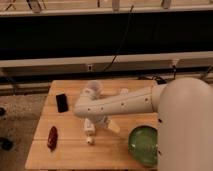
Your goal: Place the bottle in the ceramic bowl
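Observation:
The small white bottle (89, 132) lies on the wooden table (65, 152) near its middle, cap toward the front edge. My gripper (101, 125) hangs right over it at the end of the white arm, open. One pale finger (113, 126) sticks out to the bottle's right. The wrist hides the bottle's upper end, and I cannot tell whether a finger touches it. The glossy green ceramic bowl (144, 145) sits at the front right, partly behind my white body, and nothing shows inside it.
A translucent plastic cup (93, 90) stands at the back, just behind my arm. A black flat object (61, 102) lies at the back left and a dark red object (52, 137) at the front left. My bulky white body (187, 125) covers the table's right side.

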